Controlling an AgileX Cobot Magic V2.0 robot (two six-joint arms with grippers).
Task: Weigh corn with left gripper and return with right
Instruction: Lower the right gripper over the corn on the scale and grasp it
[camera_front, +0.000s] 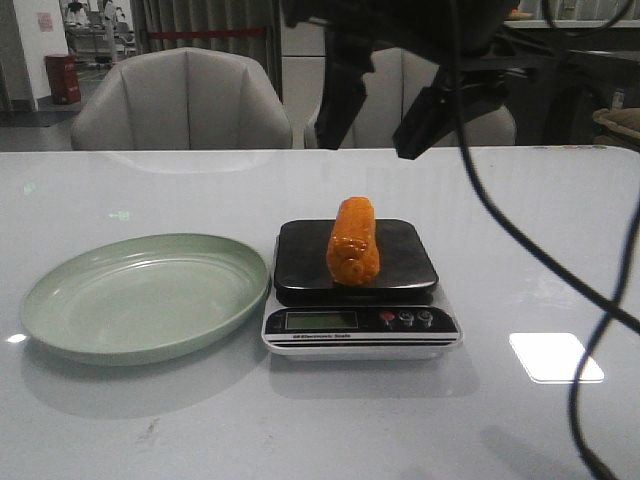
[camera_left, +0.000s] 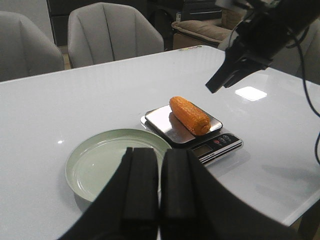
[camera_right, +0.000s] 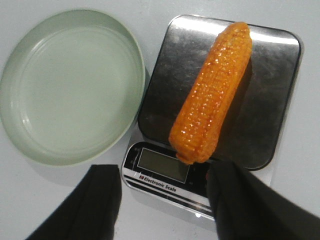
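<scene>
A glossy white bench (camera_front: 120, 190) fills the foreground, a bright square reflection of overhead light (camera_front: 555, 357) showing on its surface at the right. Behind its far edge stands a grey upholstered armchair (camera_front: 180, 100), with a second one (camera_front: 400, 90) partly hidden beside it. In the far left corner, a red bin (camera_front: 63, 78) sits on the floor against a white wall (camera_front: 40, 30). Dark curtains (camera_front: 205, 25) hang behind the chairs. From the left wrist view, two grey armchairs (camera_left: 112, 30) face the bench, and a tan cushioned seat (camera_left: 200, 30) lies beyond them.
</scene>
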